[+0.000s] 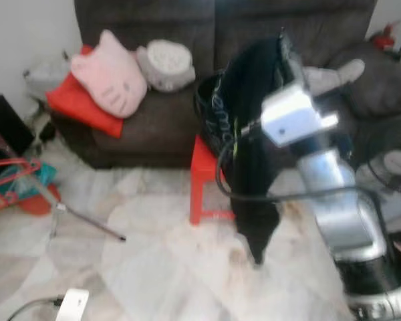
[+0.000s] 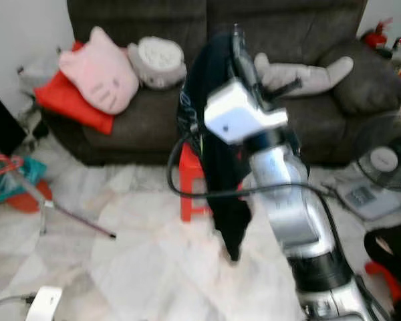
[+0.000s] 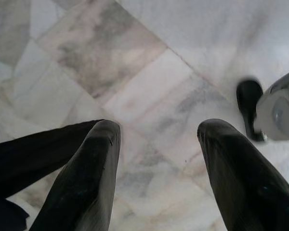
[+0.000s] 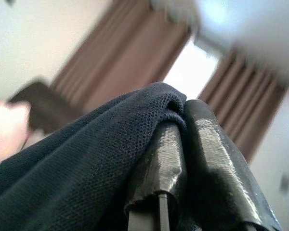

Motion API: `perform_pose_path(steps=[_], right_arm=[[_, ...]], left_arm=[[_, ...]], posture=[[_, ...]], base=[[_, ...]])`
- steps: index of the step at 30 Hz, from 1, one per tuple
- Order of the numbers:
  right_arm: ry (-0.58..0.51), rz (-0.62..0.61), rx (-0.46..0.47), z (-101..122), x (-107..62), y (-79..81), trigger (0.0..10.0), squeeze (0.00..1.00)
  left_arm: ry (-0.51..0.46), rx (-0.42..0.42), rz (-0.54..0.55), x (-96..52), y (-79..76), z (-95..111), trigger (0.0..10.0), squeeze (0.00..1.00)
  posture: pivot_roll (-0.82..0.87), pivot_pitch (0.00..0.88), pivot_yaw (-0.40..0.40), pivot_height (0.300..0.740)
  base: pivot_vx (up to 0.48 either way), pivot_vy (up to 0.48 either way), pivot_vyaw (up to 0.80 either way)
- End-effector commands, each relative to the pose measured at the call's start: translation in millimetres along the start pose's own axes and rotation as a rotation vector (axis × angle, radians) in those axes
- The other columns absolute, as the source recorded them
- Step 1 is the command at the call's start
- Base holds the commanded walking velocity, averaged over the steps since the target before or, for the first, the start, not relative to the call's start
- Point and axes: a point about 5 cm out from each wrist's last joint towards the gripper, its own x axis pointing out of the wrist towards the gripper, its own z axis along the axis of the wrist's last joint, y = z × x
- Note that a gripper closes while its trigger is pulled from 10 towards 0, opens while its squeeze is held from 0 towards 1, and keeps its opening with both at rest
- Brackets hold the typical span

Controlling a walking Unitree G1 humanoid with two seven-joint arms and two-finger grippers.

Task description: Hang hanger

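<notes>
So the right arm is raised up through the middle-right of the head views, and the right gripper (image 4: 183, 144) has its two black fingers pinched together on a dark navy garment (image 2: 217, 147). The cloth drapes over the fingertips in the right wrist view and hangs down in a long limp strip in front of the red stool (image 1: 204, 180) and the dark sofa (image 1: 154, 120). I honestly can't make out a hanger itself; if there's one inside the fabric, it's buried. No rail or hook to hang it on is visible either, just brown curtains (image 4: 135, 53) and a bright window behind the grip in the wrist view.

The left gripper (image 3: 156, 159) points straight down at the marble floor (image 3: 135, 57) with its fingers spread apart and nothing between them.

My take on doing this bit well: keep that pinch firm, since the cloth is only caught at the top fold and could slide out if the arm swings. The frames are blurry, so I'd guess the robot is on the move. Carry it high enough that the bottom end doesn't snag the stool, and watch the fan (image 2: 384, 157) at the right edge. Find the rail first, then line things up slowly.
</notes>
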Motion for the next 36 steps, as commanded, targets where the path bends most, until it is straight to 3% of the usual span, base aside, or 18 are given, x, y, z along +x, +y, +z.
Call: perform_pose_path(steps=[1,2,5,7,8,10,12,13,14,15,18,19,20,22,24,25,31,36], right_arm=[[0.107,0.014,0.050,-15,-3.8,4.3,10.0,0.00],[0.241,0.034,0.098,-39,-15.8,11.3,10.0,0.00],[0.366,0.056,0.140,-62,-30.4,18.9,10.0,0.00],[0.605,0.026,0.277,-109,-67.4,31.3,10.0,0.00],[0.605,0.026,0.277,-109,-67.4,31.3,10.0,0.00],[0.817,-0.012,0.408,-146,-107.6,44.2,10.0,0.00],[0.919,-0.020,0.463,-161,-128.8,52.0,10.0,0.00],[1.034,-0.026,0.509,-175,-153.9,61.4,10.0,0.00],[1.034,-0.026,0.509,-175,-153.9,61.4,10.0,0.00],[1.122,-0.014,0.530,-183,-176.3,70.4,10.0,0.00],[1.217,0.010,0.550,-188,-201.9,80.6,10.0,0.00],[1.298,0.000,0.574,-190,-222.8,86.6,10.0,0.00],[1.298,0.000,0.574,-190,-222.8,86.6,10.0,0.00],[1.418,-0.014,0.587,-191,-252.3,93.4,10.0,0.00],[1.450,-0.021,0.593,-191,-260.4,95.2,10.0,0.00],[1.503,-0.027,0.595,-189,-276.9,98.9,10.0,0.00],[1.573,-0.024,0.654,-181,-306.2,110.4,10.0,0.00],[1.595,-0.039,0.661,-179,-313.0,112.2,10.0,0.00]], left_arm=[[0.002,0.004,0.009,-0.1,3.1,1,10.0,0.00],[0.005,0.013,0.008,-0.1,3.0,1,10.0,0.00],[0.008,0.021,0.006,0.0,3.0,1,10.0,0.00],[0.009,0.021,0.000,0.1,2.3,2,10.0,0.00],[0.009,0.021,0.000,0.1,2.3,2,10.0,0.00],[0.008,0.020,0.001,0.2,2.2,2,10.0,0.00],[0.007,0.017,0.002,0.2,2.2,3,10.0,0.00],[0.008,0.014,0.004,0.3,2.1,3,10.0,0.00],[0.008,0.014,0.004,0.3,2.1,3,10.0,0.00],[0.009,0.013,0.005,0.3,2.1,2,10.0,0.00],[0.010,0.013,0.006,0.3,2.1,2,10.0,0.00],[0.012,0.013,0.006,0.3,2.2,2,10.0,0.00],[0.012,0.013,0.006,0.3,2.2,2,10.0,0.00],[0.013,0.012,0.007,0.2,2.3,2,10.0,0.00],[0.014,0.011,0.007,0.2,2.3,1,10.0,0.00],[0.015,0.010,0.007,0.1,2.3,1,10.0,0.00],[0.018,0.009,0.003,0.0,1.9,0,10.0,0.00],[0.020,0.008,0.004,-0.1,2.1,-1,10.0,0.00]], posture=[[-0.19,0.000,0.068,0.719],[-0.19,0.000,0.068,0.719],[-0.19,0.000,0.068,0.719],[-0.19,0.000,0.070,0.719],[-0.19,0.000,0.070,0.719],[-0.18,0.000,0.068,0.719],[-0.18,0.000,0.068,0.719],[-0.17,0.000,0.067,0.719],[-0.17,0.000,0.067,0.719],[-0.17,0.000,0.067,0.719],[-0.17,0.000,0.066,0.719],[-0.16,0.000,0.066,0.719],[-0.16,0.000,0.066,0.719],[-0.16,0.000,0.064,0.719],[-0.16,0.000,0.064,0.719],[-0.16,0.000,0.062,0.719],[-0.15,0.000,0.058,0.719],[-0.15,0.000,0.057,0.719]], base=[[0.000,0.000,0.00],[0.000,0.000,0.00],[0.000,0.000,0.00],[0.000,0.000,0.00],[0.000,0.000,0.00],[0.000,0.000,0.00],[0.000,0.000,0.00],[0.000,0.000,0.00],[0.000,0.000,0.00],[0.000,0.000,0.00],[0.000,0.000,0.00],[0.000,0.000,0.00],[0.000,0.000,0.00],[0.000,0.000,0.00],[0.000,0.000,0.00],[0.000,0.000,0.00],[0.000,0.000,0.00],[0.000,0.000,0.00]])
